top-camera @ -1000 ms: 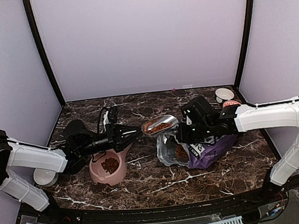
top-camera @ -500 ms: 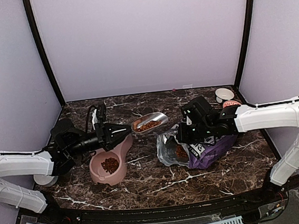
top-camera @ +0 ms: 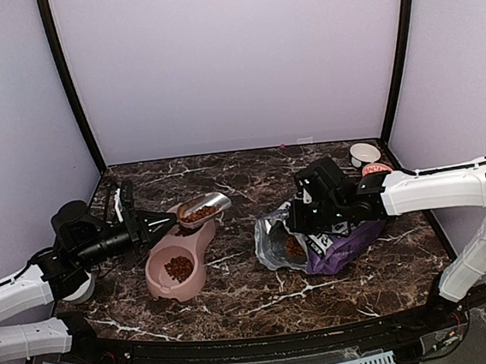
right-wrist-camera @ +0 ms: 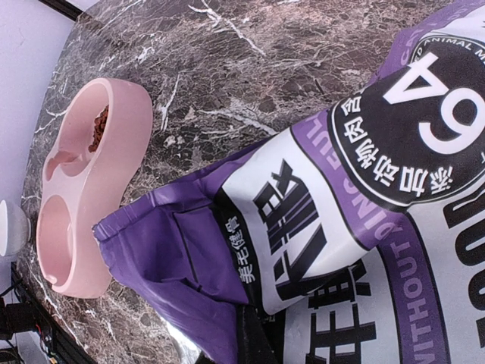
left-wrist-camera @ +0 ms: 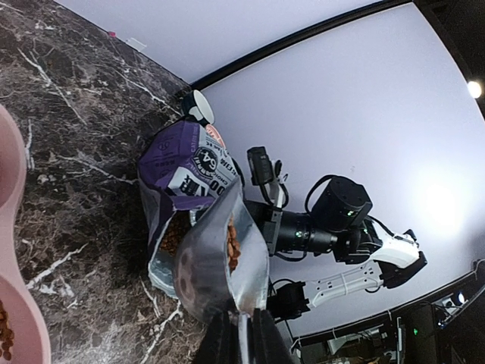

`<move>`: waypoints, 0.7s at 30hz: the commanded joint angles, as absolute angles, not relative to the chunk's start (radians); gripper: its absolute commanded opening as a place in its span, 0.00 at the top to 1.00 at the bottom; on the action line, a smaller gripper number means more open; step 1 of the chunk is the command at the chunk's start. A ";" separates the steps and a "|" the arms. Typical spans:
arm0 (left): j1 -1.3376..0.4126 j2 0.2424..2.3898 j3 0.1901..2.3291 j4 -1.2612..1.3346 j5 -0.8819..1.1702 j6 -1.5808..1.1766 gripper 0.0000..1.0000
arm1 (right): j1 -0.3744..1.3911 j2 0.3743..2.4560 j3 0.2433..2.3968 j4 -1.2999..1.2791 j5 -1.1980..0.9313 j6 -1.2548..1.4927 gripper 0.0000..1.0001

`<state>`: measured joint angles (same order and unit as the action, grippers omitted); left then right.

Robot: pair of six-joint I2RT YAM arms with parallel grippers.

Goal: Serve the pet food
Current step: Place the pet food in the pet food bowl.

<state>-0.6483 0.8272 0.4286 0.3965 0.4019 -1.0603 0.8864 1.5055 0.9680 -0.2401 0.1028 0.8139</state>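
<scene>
My left gripper point(top-camera: 162, 221) is shut on the handle of a metal scoop point(top-camera: 204, 208) loaded with the pet food point(top-camera: 199, 212). It holds the scoop over the far compartment of the pink double bowl point(top-camera: 158, 285). The near compartment holds some kibble point(top-camera: 179, 266). In the left wrist view the scoop point(left-wrist-camera: 204, 265) carries kibble point(left-wrist-camera: 231, 243) just past my fingers point(left-wrist-camera: 221, 341). My right gripper point(top-camera: 303, 219) is shut on the edge of the purple-and-white bag point(top-camera: 343, 239), whose mouth shows more kibble point(top-camera: 294, 248). The right wrist view shows the bag point(right-wrist-camera: 364, 197) and the bowl point(right-wrist-camera: 83, 197).
A small white bowl point(top-camera: 364, 153) and a pinkish container point(top-camera: 377, 169) stand at the back right corner. A white dish point(top-camera: 71, 290) sits at the left edge, partly under my left arm. Black frame posts rise at both back corners.
My left arm has drawn back to the left, carrying the loaded scoop from beside the bag to over the pink bowl. The right arm and the bag have not moved.
</scene>
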 commanded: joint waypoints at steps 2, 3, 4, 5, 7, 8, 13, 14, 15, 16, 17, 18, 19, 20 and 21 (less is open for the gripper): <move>-0.622 0.729 0.414 0.213 0.353 -1.004 1.00 | 0.873 1.512 0.954 -0.230 0.127 0.819 1.00; -0.621 0.721 0.415 0.191 0.349 -0.999 1.00 | 0.873 1.514 0.953 -0.230 0.126 0.819 1.00; -0.621 0.710 0.417 0.170 0.346 -0.993 1.00 | 0.873 1.515 0.954 -0.229 0.126 0.819 1.00; -0.594 0.701 0.419 0.151 0.344 -0.988 1.00 | 0.873 1.515 0.956 -0.229 0.125 0.819 1.00; -0.581 0.682 0.427 0.117 0.342 -0.978 1.00 | 0.873 1.515 0.957 -0.229 0.124 0.818 1.00; -0.575 0.675 0.430 0.098 0.342 -0.972 1.00 | 0.873 1.514 0.957 -0.228 0.124 0.818 1.00; -0.550 0.637 0.445 0.014 0.333 -0.947 1.00 | 0.873 1.510 0.951 -0.227 0.125 0.818 1.00; -0.545 0.631 0.447 -0.003 0.329 -0.943 1.00 | 0.873 1.508 0.952 -0.227 0.125 0.817 1.00; -0.540 0.625 0.449 -0.017 0.326 -0.940 1.00 | 0.873 1.509 0.951 -0.226 0.124 0.817 1.00; -0.533 0.620 0.449 -0.033 0.325 -0.937 1.00 | 0.873 1.509 0.951 -0.224 0.123 0.818 1.00; -0.529 0.614 0.451 -0.041 0.325 -0.935 1.00 | 0.873 1.510 0.952 -0.224 0.122 0.817 1.00; -0.527 0.610 0.451 -0.050 0.323 -0.933 1.00 | 0.873 1.511 0.954 -0.224 0.120 0.816 1.00; -0.524 0.605 0.452 -0.059 0.323 -0.932 1.00 | 0.873 1.512 0.955 -0.223 0.120 0.815 1.00; -0.522 0.598 0.453 -0.071 0.321 -0.928 1.00 | 0.873 1.513 0.957 -0.224 0.119 0.813 1.00; -0.518 0.594 0.453 -0.083 0.320 -0.926 1.00 | 0.873 1.513 0.958 -0.224 0.120 0.813 1.00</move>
